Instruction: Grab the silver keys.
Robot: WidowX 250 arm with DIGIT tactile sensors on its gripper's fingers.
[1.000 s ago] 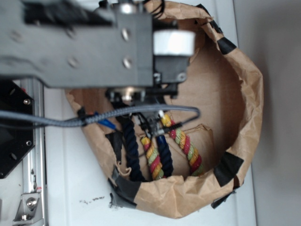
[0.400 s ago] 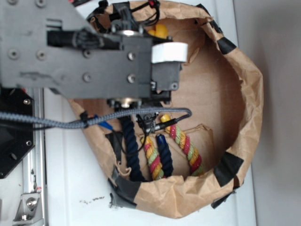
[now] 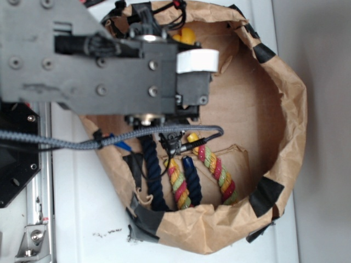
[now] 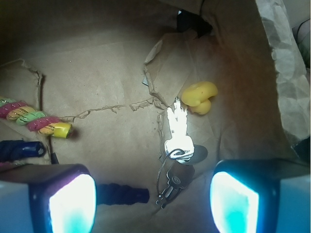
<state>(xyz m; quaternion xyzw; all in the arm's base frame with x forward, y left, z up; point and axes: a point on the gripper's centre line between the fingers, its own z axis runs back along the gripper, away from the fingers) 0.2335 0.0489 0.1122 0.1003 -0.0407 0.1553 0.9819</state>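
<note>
The silver keys [image 4: 178,138] lie on the brown paper floor in the wrist view. The bright key blades point away from me, and the wire ring and dark tag [image 4: 177,175] lie nearest. My gripper [image 4: 154,204] is open above them. The lit left pad [image 4: 73,204] and right pad [image 4: 235,199] stand on either side of the ring end and touch nothing. A yellow rubber duck [image 4: 199,97] sits just beyond the keys to the right. In the exterior view the arm [image 3: 109,66] hides the keys, and only a bit of the duck [image 3: 187,35] shows.
Everything sits inside a crumpled brown paper bag [image 3: 290,109] with black tape patches. A multicoloured rope [image 4: 36,121] and a dark blue rope [image 4: 121,194] lie left of the keys. The ropes [image 3: 181,183] also show at the bag's near wall. The bag wall [image 4: 282,73] rises on the right.
Compared with one second ago, the arm has shifted toward the bottom of the exterior frame, and the duck's yellow now shows. Nothing has moved in the last half second.
</note>
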